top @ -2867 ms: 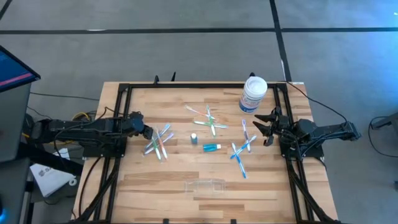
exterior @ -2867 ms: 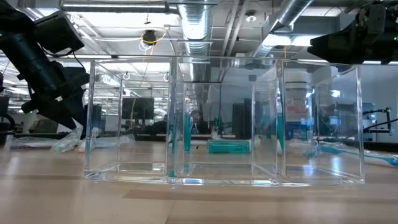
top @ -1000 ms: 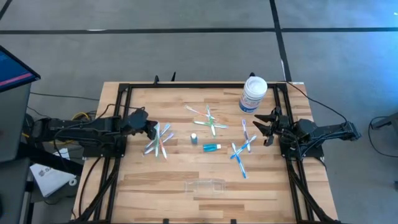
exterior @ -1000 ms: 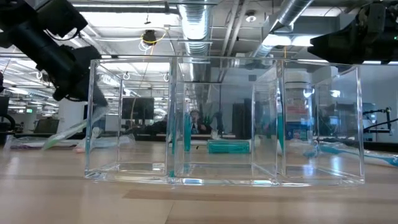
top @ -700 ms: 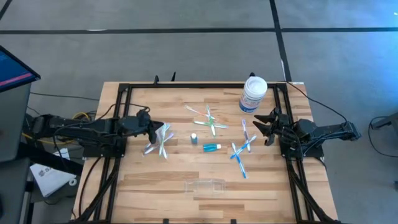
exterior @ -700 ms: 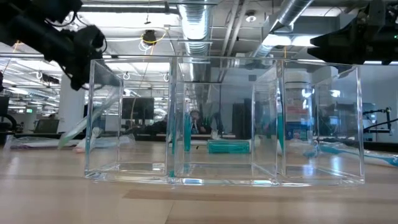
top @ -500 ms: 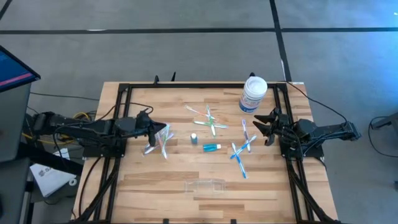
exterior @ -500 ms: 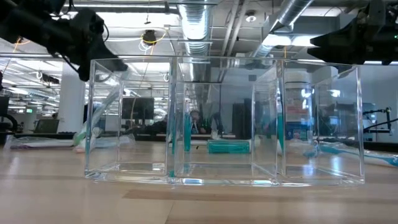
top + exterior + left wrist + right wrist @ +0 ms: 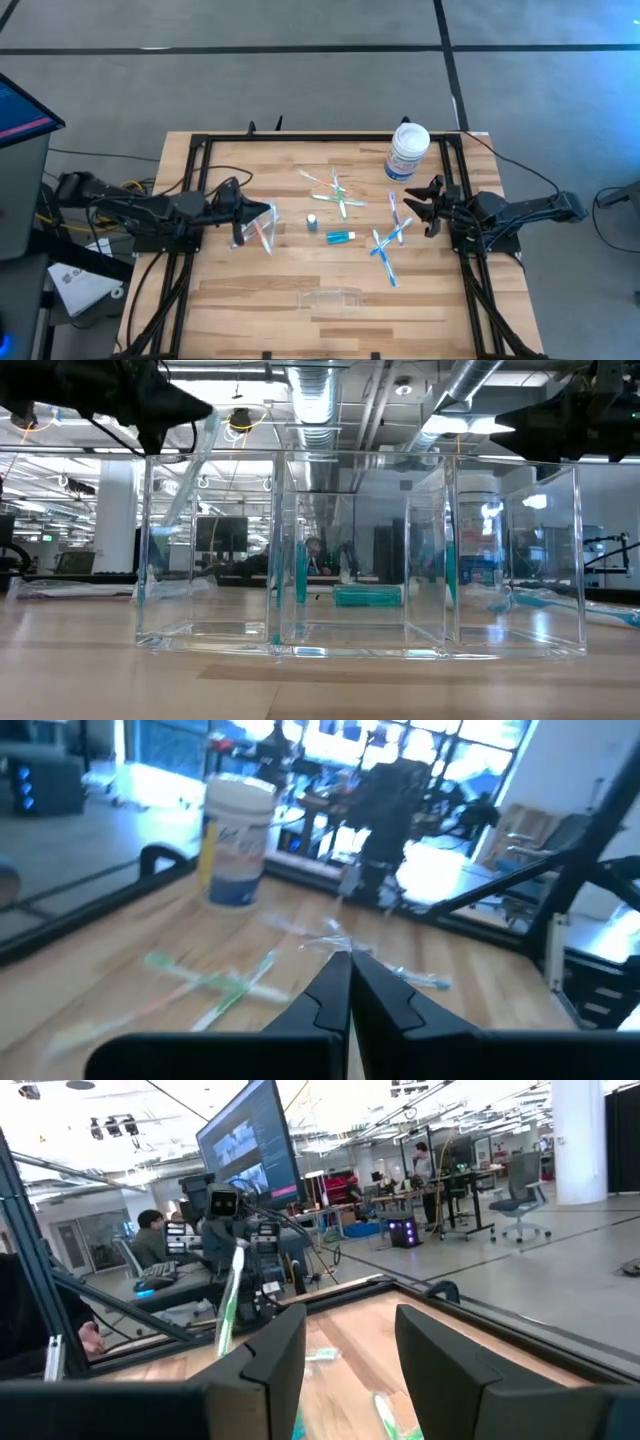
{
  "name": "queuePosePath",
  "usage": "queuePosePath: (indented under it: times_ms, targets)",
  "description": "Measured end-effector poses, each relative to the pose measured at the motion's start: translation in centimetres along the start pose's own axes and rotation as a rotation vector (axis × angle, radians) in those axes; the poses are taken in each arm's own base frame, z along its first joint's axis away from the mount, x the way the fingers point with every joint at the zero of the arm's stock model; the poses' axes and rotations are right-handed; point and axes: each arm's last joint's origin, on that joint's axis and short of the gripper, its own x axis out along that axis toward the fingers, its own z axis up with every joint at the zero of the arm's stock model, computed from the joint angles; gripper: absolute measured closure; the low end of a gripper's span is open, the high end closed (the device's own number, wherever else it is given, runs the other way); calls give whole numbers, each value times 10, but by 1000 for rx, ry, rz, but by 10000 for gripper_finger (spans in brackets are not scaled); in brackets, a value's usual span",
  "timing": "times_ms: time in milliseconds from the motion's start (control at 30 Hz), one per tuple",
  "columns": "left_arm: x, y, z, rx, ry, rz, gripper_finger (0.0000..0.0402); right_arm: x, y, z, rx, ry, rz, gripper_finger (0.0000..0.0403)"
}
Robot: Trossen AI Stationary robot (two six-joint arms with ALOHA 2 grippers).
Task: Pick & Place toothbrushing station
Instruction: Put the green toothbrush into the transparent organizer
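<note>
My left gripper is shut on a green toothbrush in a clear wrapper, raised over the table's left part. The right wrist view shows this toothbrush hanging under it. More toothbrushes lie on the wood: some to the left, a green heap and a blue heap. A teal tube lies at the middle. The clear tray stands near the front edge. My right gripper waits open at the right, touching nothing. My left gripper pinches the toothbrush near its upper end between its two shut fingers, which point level toward the table's right. The brush hangs steeply below the fingers and looks lifted off the wood. A bit of wrapper sticks out past the fingertips.
A big white tub with a blue label stands at the far right. A small blue bottle with a white cap stands left of the teal tube. Black frame rails run along the table's left, right and far sides.
My left gripper has risen and gone a little toward the table's middle, tipping up from a downward slant to level. The toothbrush has come up with it, from low and slanting near the wood to hanging steeply.
</note>
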Motion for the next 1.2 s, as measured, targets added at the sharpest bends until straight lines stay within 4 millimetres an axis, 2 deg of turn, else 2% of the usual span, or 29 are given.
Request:
queuePosePath:
  times_ms: [333, 600, 800, 1200]
  targets:
    - [23, -13, -2, 48, -104, -94, 401, 16, 9, 2, -22, 40, 44, 255]
    - [43, -26, 11, 92, -123, -115, 401, 33, 18, 1, -29, 36, 83, 255]
    - [63, -35, 16, 141, -99, -117, 401, 60, 32, 7, -56, 117, 125, 255]
    - [98, -52, 25, 206, -91, -118, 401, 122, 61, 5, -121, 234, 143, 255]
